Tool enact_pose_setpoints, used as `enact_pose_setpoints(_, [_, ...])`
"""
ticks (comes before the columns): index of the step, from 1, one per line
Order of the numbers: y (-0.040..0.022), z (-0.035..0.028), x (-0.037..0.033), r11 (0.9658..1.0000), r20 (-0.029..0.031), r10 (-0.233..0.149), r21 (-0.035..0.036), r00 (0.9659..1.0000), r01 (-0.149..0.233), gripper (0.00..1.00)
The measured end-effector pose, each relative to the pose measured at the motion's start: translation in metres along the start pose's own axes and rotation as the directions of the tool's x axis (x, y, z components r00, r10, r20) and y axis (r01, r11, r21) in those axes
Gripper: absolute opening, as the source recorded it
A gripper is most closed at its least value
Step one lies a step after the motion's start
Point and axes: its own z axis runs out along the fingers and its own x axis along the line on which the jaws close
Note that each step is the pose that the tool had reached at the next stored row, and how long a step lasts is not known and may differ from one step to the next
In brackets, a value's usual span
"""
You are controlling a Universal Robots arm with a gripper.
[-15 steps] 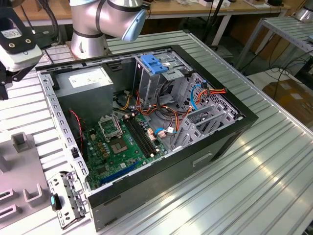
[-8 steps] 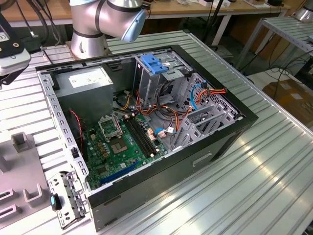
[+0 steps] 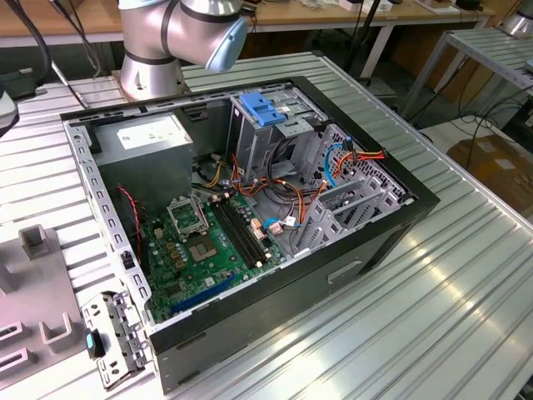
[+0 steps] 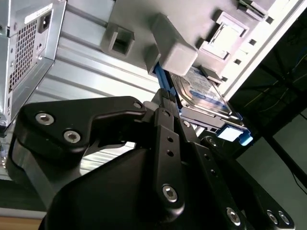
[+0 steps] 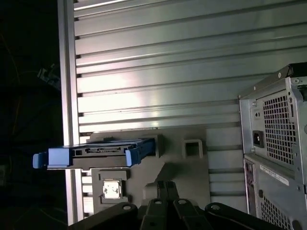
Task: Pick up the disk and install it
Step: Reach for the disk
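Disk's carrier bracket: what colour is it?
Blue; the carrier bracket shows best in the first wrist view.

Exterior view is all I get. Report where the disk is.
Observer: In the first wrist view the disk sits in a grey holder on the ribbed table, one blue end seeming to jut past the table's edge.
Operator: Give me the gripper.
Observer: The gripper is near the disk and its holder; whether it touches either, I cannot tell.
Operator: Confirm it's the right part.
Observer: The second wrist view shows its labelled silver face inside a blue carrier bracket.
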Motion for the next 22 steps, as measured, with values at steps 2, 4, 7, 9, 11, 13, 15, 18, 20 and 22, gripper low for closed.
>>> enact_pose_setpoints(2, [0.0003, 0.0019, 0.0091, 1.0000, 0.0012, 0.000, 0.0000, 1.0000, 0.000, 0.11])
enact_pose_setpoints(4, [0.0000, 0.0036, 0.0173, 1.0000, 0.0037, 0.000, -0.0003, 1.0000, 0.000, 0.11])
enact_pose_setpoints(7, [-0.0007, 0.0058, 0.0295, 1.0000, 0.0134, -0.001, -0.0009, 0.9999, 0.001, 0.11])
enact_pose_setpoints(9, [-0.0009, 0.0067, 0.0339, 1.0000, 0.0262, -0.001, -0.0018, 0.9997, 0.001, 0.11])
enact_pose_setpoints(11, [-0.0011, 0.0074, 0.0377, 1.0000, 0.0420, -0.002, -0.0028, 0.9991, 0.002, 0.11])
enact_pose_setpoints(13, [-0.0016, 0.0086, 0.0442, 1.0000, 0.0677, -0.002, -0.0035, 0.9977, 0.003, 0.11])
enact_pose_setpoints(15, [-0.0020, 0.0094, 0.0487, 1.0000, 0.0845, -0.003, -0.0039, 0.9964, 0.003, 0.11])
enact_pose_setpoints(18, [-0.0025, 0.0108, 0.0557, 1.0000, 0.1102, -0.004, -0.0042, 0.9939, 0.004, 0.11])
enact_pose_setpoints(20, [-0.0031, 0.0119, 0.0625, 1.0000, 0.1293, -0.004, -0.0039, 0.9916, 0.005, 0.11])
enact_pose_setpoints(22, [-0.0037, 0.0133, 0.0693, 1.0000, 0.1384, -0.005, -0.0034, 0.9904, 0.005, 0.11])
